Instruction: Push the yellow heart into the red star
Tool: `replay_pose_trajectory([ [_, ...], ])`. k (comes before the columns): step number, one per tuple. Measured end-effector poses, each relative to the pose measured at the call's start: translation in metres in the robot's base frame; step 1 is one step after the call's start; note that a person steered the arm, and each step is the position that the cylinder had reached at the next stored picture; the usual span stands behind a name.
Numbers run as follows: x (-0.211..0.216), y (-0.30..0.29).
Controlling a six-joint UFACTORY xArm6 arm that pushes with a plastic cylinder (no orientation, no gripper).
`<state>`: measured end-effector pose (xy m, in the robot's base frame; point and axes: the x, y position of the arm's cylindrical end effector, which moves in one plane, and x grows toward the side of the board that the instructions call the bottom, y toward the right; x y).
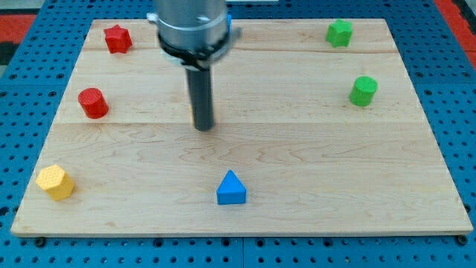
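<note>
The red star (pixel 117 38) sits at the view's top left of the wooden board (pixel 297 156). No yellow heart can be made out; the only yellow block in plain view is a hexagon-like one (pixel 56 182) at the bottom left corner. My tip (pixel 203 126) rests near the board's middle, slightly left, far from the red star. A narrow orange-yellow sliver shows at the rod's left edge; what it is I cannot tell. The rod partly hides something yellow behind it.
A red cylinder (pixel 93 103) stands at the left, below the red star. A blue triangle (pixel 231 188) lies at the bottom middle. A green star (pixel 339 33) and a green cylinder (pixel 364 91) are at the right. A blue piece peeks out beside the housing (pixel 233 28).
</note>
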<state>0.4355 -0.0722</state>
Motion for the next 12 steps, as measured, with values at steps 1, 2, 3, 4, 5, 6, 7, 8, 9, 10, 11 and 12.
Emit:
replay_pose_trajectory([
  [1,-0.041,-0.037],
  [2,-0.045,-0.005],
  [3,-0.044,0.037],
  [4,-0.061,0.056],
  [5,-0.097,0.051],
  [6,-0.118,0.061],
  [7,-0.132,0.086],
  [8,-0.152,0.054],
  [9,-0.165,-0.007],
  [10,-0.157,-0.035],
  [11,-0.130,-0.020],
  [12,-0.107,-0.020],
])
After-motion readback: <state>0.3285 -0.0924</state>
